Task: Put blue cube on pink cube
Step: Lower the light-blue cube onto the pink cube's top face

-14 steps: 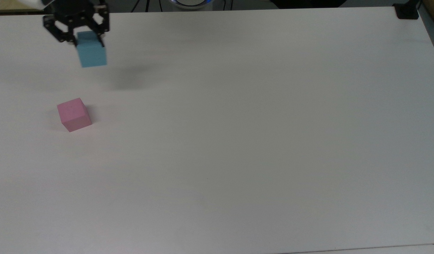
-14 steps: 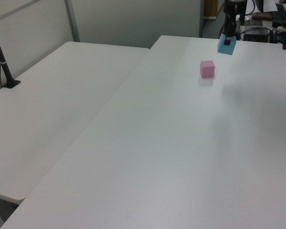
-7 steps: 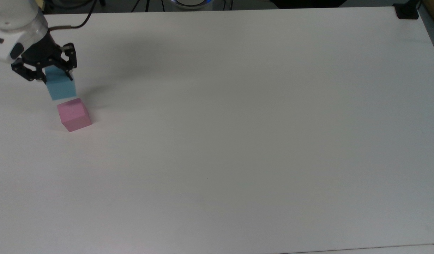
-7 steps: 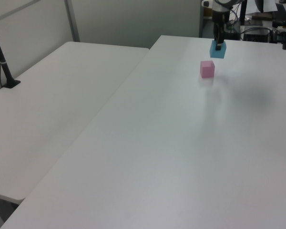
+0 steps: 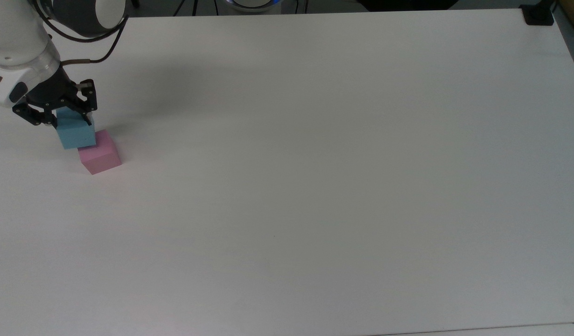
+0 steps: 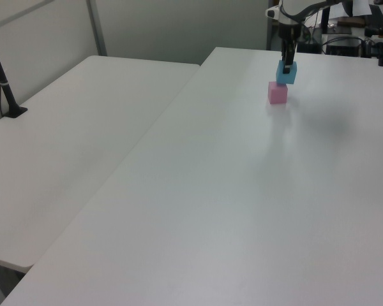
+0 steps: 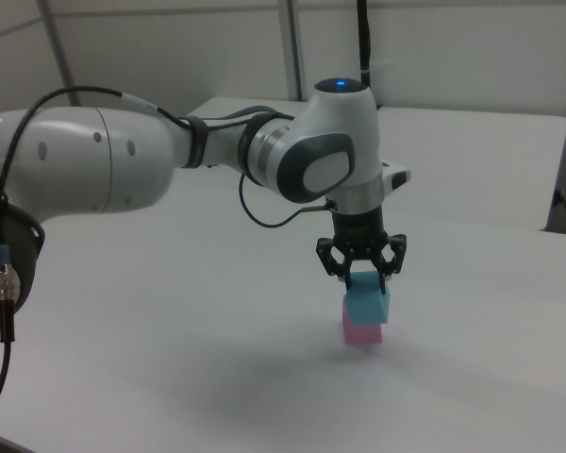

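On the white table [image 5: 315, 163], the gripper [image 7: 362, 274] has carried the blue cube [image 7: 367, 305] sideways and down. Clamped between the jaws, it now sits over the pink cube [image 7: 360, 331] below them, not yet touching, so release looks near.

A white table [image 5: 315, 186] spans the top view, a black clamp [image 5: 538, 15] at its far right corner. In the left view, a second table [image 6: 70, 146] adjoins, with a black post [image 6: 1, 76].

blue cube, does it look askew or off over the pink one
Slightly. In the right view the blue cube, gripped by the end effector, sits twisted and offset toward the right view's right relative to the pink cube.
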Robot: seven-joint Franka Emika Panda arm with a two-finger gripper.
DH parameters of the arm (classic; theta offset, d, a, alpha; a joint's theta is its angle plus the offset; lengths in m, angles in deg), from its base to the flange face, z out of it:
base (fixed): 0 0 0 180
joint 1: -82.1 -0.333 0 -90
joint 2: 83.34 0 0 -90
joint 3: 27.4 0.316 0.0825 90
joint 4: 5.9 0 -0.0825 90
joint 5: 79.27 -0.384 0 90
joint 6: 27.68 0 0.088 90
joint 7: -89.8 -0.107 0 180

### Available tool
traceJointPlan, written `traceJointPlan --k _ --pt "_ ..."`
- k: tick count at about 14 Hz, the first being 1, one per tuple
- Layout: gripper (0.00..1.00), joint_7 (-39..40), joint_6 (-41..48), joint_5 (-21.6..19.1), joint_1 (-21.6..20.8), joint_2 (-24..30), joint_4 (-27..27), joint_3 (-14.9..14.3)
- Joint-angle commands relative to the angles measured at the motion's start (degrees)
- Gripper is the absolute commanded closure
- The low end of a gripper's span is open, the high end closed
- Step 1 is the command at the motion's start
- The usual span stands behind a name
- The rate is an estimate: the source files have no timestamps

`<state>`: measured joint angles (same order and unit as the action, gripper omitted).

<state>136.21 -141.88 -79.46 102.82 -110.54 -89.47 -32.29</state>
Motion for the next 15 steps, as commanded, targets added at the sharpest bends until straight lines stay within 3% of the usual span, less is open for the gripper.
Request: traceJointPlan --k 1,13,14,15 --pt "0.93 -3.2 -0.9 0.1 -0.9 -1.5 1.8 -0.6" --pt "0.91 -8.2 -1.5 0.0 -2.4 -2.4 1.8 0.0" --pt "0.87 -8.4 -1.5 0.0 -2.4 -2.4 1.8 0.1" --pt "0.74 -8.6 -1.6 0.0 -2.4 -2.4 1.8 0.0"
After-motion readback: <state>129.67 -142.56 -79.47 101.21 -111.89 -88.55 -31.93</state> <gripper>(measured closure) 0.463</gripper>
